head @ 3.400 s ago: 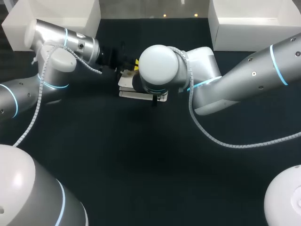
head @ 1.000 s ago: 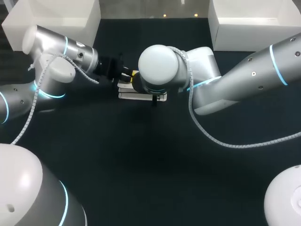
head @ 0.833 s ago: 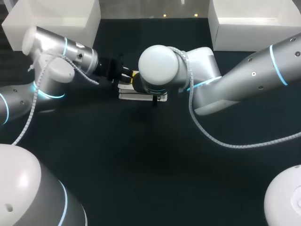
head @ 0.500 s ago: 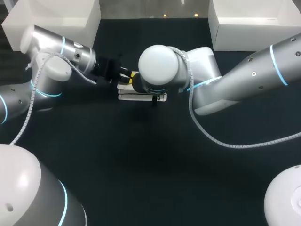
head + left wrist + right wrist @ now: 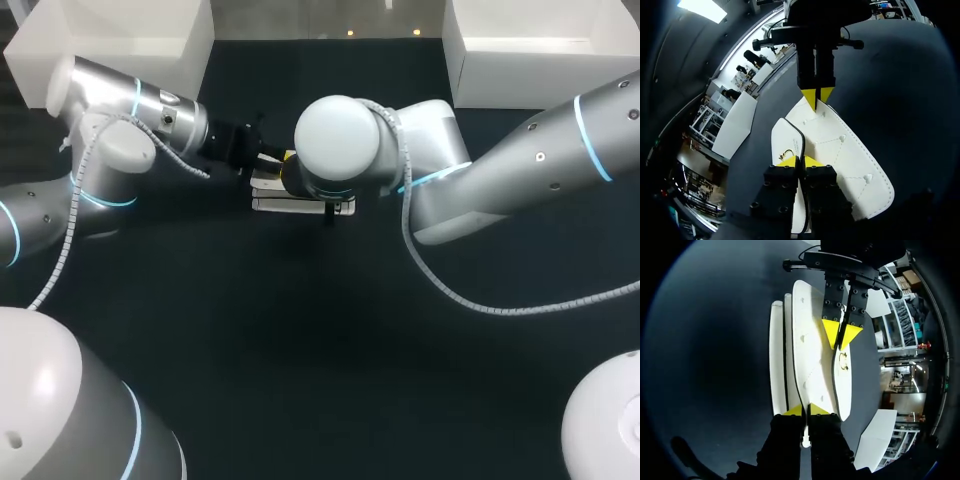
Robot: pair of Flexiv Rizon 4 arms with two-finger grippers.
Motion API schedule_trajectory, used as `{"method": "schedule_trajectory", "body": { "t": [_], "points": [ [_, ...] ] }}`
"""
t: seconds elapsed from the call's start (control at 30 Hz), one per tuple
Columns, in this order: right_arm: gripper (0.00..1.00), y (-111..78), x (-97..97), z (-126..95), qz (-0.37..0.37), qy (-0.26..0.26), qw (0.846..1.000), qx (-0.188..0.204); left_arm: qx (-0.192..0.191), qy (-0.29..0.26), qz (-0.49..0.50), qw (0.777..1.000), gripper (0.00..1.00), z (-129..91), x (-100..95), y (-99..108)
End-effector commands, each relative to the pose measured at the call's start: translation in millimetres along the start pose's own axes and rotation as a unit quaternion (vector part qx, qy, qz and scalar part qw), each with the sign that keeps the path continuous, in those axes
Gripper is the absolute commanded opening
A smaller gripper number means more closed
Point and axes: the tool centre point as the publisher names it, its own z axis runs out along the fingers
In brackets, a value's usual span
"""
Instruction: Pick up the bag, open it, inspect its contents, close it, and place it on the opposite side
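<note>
Two arms crowded one spot in the head view: the left arm (image 5: 120, 130) came in from nine o'clock and the right arm (image 5: 520, 150) from three. Both ended over the white bag (image 5: 300, 203), which lay flat on the dark table (image 5: 320, 350), a little toward twelve o'clock from its middle. The left gripper (image 5: 268, 158) showed a yellow tip at the bag's ten o'clock corner; the right gripper was hidden under its own wrist joint. In the left wrist view the left gripper (image 5: 801, 161) had its tips pressed almost together, pinching the black-edged rim of the bag's flap (image 5: 785, 137) — a small gold ring (image 5: 786, 153) sat just beside them. Dead ahead, at that gripper's twelve o'clock, the right gripper (image 5: 815, 95) nipped the far edge of the bag (image 5: 845, 150), tips closed to a point. In the right wrist view the right gripper (image 5: 805, 410) was closed on a thin white edge of the bag (image 5: 810, 340). Ahead of it, toward one o'clock, the left gripper (image 5: 841, 334) clamped the flap (image 5: 844, 390), the ring (image 5: 843, 360) just beside its tips.
</note>
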Motion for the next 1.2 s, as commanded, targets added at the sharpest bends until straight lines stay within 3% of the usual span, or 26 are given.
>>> {"method": "schedule_trajectory", "body": {
  "t": [0.03, 0.27, 0.6, 0.9, 0.97, 1.0, 1.03, 1.17, 1.2],
  "points": [
    [0.00, 1.0, 0.7, 0.9, 0.000, -0.001, 1.000, 0.000, -0.006, -0.003, -0.008, 1.000, 0.00, 2.0, -1.7, 11.3],
    [0.00, 1.0, 0.7, 0.9, 0.000, -0.001, 1.000, 0.000, -0.017, -0.010, -0.035, 0.999, 0.00, -0.4, -3.6, 29.9],
    [0.00, 1.0, 0.7, 0.9, 0.000, -0.001, 1.000, 0.000, 0.021, 0.004, 0.004, 1.000, 0.00, -6.2, 2.5, 14.9],
    [0.00, 1.0, 0.7, 0.9, 0.000, -0.001, 1.000, 0.000, 0.011, -0.001, -0.004, 1.000, 0.00, -7.1, 1.1, 11.8],
    [0.00, 1.0, 0.7, 0.9, 0.000, -0.001, 1.000, 0.000, 0.010, -0.009, -0.007, 1.000, 0.43, -9.3, -0.7, 8.8],
    [0.00, 1.0, 0.7, 0.9, 0.000, -0.001, 1.000, 0.000, 0.010, -0.012, -0.008, 1.000, 0.80, -10.6, -1.7, 7.2],
    [0.00, 1.0, 0.7, 0.9, 0.000, -0.001, 1.000, 0.000, 0.011, -0.015, -0.009, 1.000, 0.97, -11.7, -2.2, 5.7],
    [0.00, 1.3, -2.0, -1.6, 0.004, 0.008, 1.000, -0.001, 0.008, -0.026, -0.014, 1.000, 1.00, -18.7, -5.9, -1.2],
    [0.16, 1.1, -3.1, -2.8, 0.008, 0.015, 1.000, -0.008, 0.007, -0.027, -0.015, 0.999, 1.00, -20.5, -6.9, -2.7]
  ]
}}
